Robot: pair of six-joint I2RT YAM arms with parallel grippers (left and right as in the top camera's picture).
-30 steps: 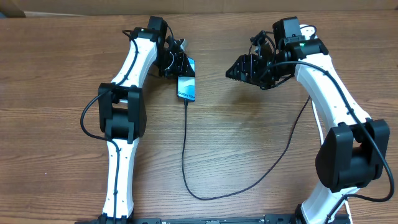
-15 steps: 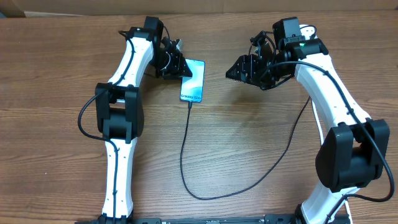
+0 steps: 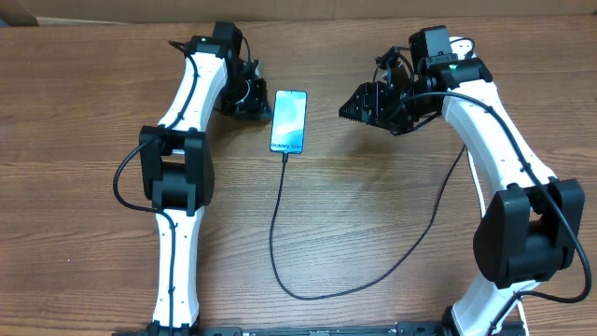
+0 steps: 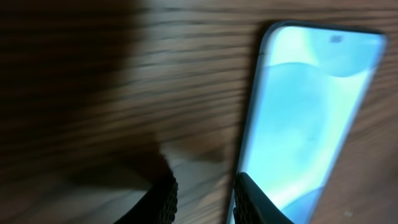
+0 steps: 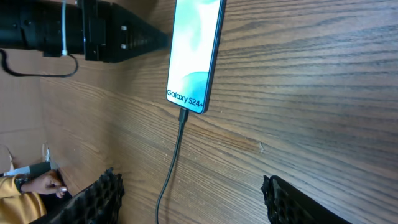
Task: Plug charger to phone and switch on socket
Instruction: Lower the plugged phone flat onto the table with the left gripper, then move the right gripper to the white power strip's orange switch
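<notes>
Broadly, the wooden worktop (image 3: pixel 373 215) shows the phone and its lead, and a white socket with its cord. The socket shows partly behind the right arm, at the upper right, so it lies to the right of both claws.

The phone (image 3: pixel 288 121) lies flat, face up, in the upper middle of the overhead frame, between the two claws. Its long axis runs almost straight up and down the picture, with the top leaning slightly right. It is a slim, dark-edged slab with a lit pale blue-teal screen and small black lettering at its lower end.

The left claw (image 3: pixel 261 105) sits just beside the phone's upper left edge and is the nearer of the two. Its fingers are narrowly parted with bare wood between them, gripping nothing. The right claw (image 3: pixel 350 107) hangs further off to the right, spread wide and empty.

The charger (image 3: pixel 276 233), a thin black cable, drops from the phone's lower end to the bottom centre. It then loops and climbs to the right, where it passes out of sight behind the right arm. The switch probably lies that way, which would favour the right arm.

The connector tip (image 5: pixel 182 116) looks already seated in the phone's port.
</notes>
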